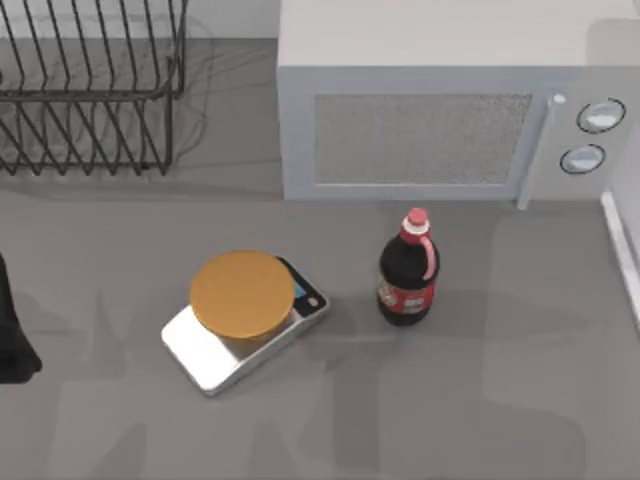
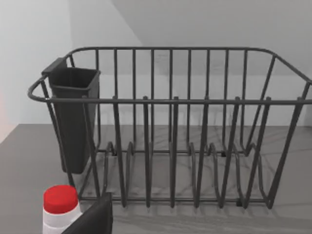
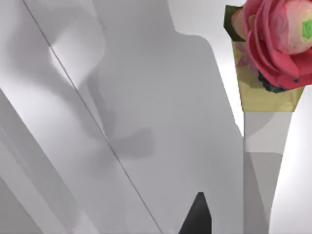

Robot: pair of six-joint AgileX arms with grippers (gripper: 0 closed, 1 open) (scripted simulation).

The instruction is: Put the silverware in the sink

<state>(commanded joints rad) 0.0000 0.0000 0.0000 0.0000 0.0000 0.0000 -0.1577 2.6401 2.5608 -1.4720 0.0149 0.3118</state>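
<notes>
On the grey worktop (image 1: 480, 400), take the microwave (image 1: 440, 110) at the back as the landmark. Left of it stands a dark wire dish rack (image 1: 85, 90); the left wrist view shows a dark cutlery cup (image 2: 73, 117) hung on one end of the rack, with a white bottle with a red cap (image 2: 59, 209) nearer the camera. In front of the microwave stands a dark cola bottle (image 1: 408, 270) with a red cap, upright, and left of that bottle a silver kitchen scale (image 1: 245, 325) carrying an orange disc (image 1: 243, 292). Silverware and a sink cannot be made out. The left arm (image 1: 12, 330) sits at the worktop's left edge, well left of the scale; whether either tool is wide or narrow cannot be told. The right wrist view faces a pale wall with a pink flower (image 3: 278, 39) in a yellow wrap.
</notes>
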